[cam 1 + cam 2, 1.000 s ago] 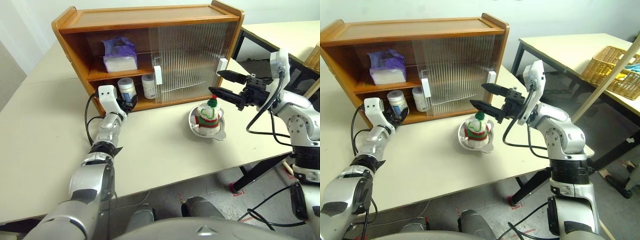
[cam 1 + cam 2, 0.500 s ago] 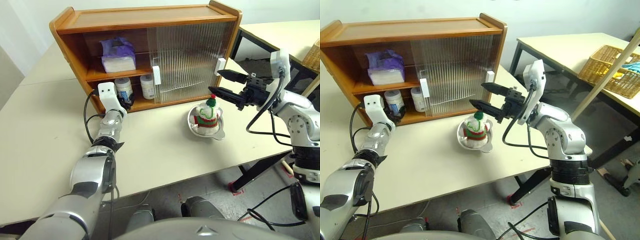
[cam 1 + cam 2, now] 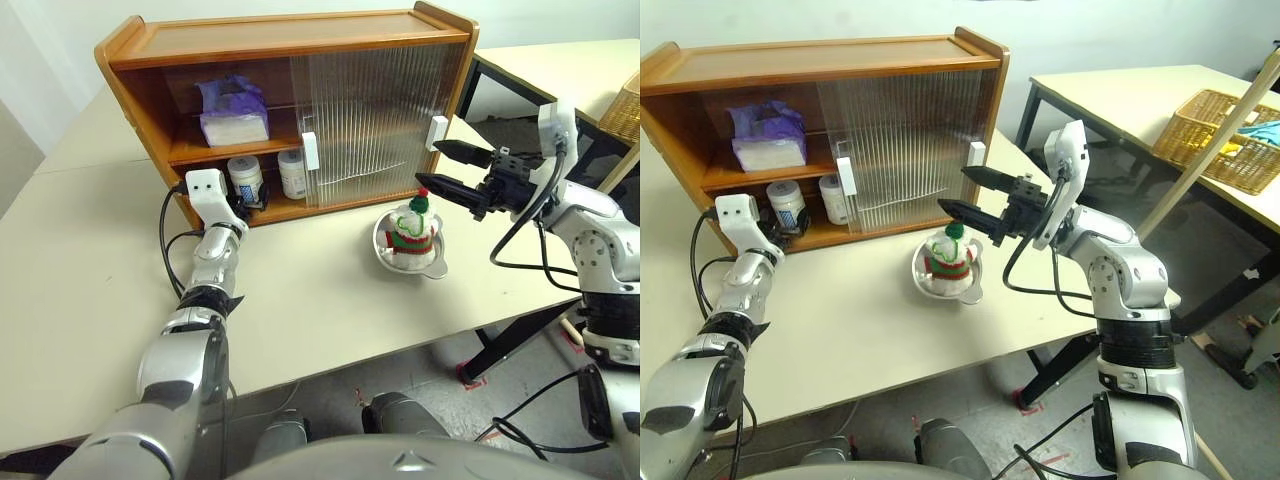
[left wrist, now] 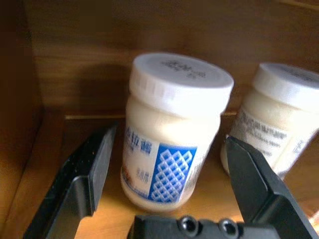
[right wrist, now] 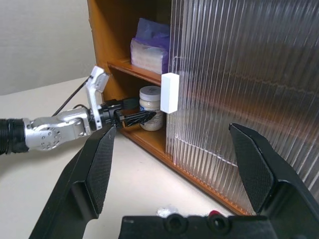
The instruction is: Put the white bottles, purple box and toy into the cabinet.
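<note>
Left wrist view gives us the left gripper (image 4: 167, 191) spread wide, its fingers flanking but clear of a white bottle (image 4: 172, 132) standing on the lower shelf of the cabinet (image 3: 150, 85), the second bottle (image 4: 276, 119) just beyond one finger. The remaining piece is the toy (image 3: 411, 228), sitting in a steel bowl (image 3: 437, 266) just below our open right gripper (image 3: 447, 168). We judge it light, soft and squashy; pinching its body mid-height should hold it.
</note>
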{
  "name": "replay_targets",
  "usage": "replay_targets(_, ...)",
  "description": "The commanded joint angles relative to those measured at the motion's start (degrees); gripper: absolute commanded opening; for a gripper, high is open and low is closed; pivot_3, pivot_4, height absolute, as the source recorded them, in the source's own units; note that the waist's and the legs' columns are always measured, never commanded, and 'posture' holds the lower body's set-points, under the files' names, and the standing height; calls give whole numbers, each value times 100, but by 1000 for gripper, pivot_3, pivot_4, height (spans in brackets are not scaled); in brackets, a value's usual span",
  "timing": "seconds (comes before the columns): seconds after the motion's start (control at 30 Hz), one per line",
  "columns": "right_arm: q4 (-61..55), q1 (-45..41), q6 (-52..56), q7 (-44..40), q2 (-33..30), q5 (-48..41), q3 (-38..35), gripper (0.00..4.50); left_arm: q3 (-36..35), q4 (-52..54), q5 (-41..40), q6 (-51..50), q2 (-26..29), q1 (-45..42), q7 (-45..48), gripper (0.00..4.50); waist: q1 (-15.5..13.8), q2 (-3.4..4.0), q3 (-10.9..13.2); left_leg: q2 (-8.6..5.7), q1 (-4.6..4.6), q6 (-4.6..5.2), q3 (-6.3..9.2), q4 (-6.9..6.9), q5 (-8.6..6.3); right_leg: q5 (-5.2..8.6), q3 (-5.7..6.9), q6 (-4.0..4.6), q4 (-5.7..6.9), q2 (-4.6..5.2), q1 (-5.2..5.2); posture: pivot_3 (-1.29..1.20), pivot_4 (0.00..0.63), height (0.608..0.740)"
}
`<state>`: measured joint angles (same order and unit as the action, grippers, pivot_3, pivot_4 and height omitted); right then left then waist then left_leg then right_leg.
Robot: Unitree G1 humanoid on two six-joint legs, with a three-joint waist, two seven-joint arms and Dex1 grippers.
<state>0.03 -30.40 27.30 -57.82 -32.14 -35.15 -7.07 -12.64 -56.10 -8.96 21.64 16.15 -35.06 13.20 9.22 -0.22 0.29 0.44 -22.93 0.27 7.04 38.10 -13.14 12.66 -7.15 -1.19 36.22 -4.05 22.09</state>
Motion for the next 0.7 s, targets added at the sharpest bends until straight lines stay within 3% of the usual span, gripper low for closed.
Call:
replay_targets(0.03,89,-96,-85,-71,35,64,89,4500,71,883,-26,-282,-87,455,26,4480,-11,0,0,0,-1,0,0,1,0,0,1,0,0,0,0,-172,0,740)
replay_targets(0.27,166,-133,-160,-98,85,72,128,4500,395,3103,-271,-1341,-224,1482,495,4480,-80,0,0,-4,1,-3,-1,1,-1,3,5,6,1,0,-3,-168,0,740)
replay_targets(0.3,171,-133,-168,-100,90,73,134,4500,506,3429,-333,-1516,-243,1593,633,4299,-96,0,0,-4,1,-4,-1,1,-1,3,5,7,1,0,-4,-163,0,740)
replay_targets(0.37,185,-138,-180,-104,97,73,139,4500,750,4048,-425,-1921,-325,1741,814,3824,-135,0,0,-5,2,-8,-1,1,-3,4,6,11,1,0,-3,-163,0,740)
replay_targets(0.53,192,-112,-216,-129,112,79,135,4500,1276,4917,-386,-2570,-693,1656,812,2117,-220,0,0,-4,3,-13,-1,4,-6,4,3,20,1,3,-4,-170,0,740)
replay_targets(0.7,228,-136,-250,-115,124,90,135,4500,1595,4986,-291,-2959,-1047,1146,753,349,-271,-1,0,-2,6,-13,0,12,-6,3,0,21,2,8,-11,-174,0,740)
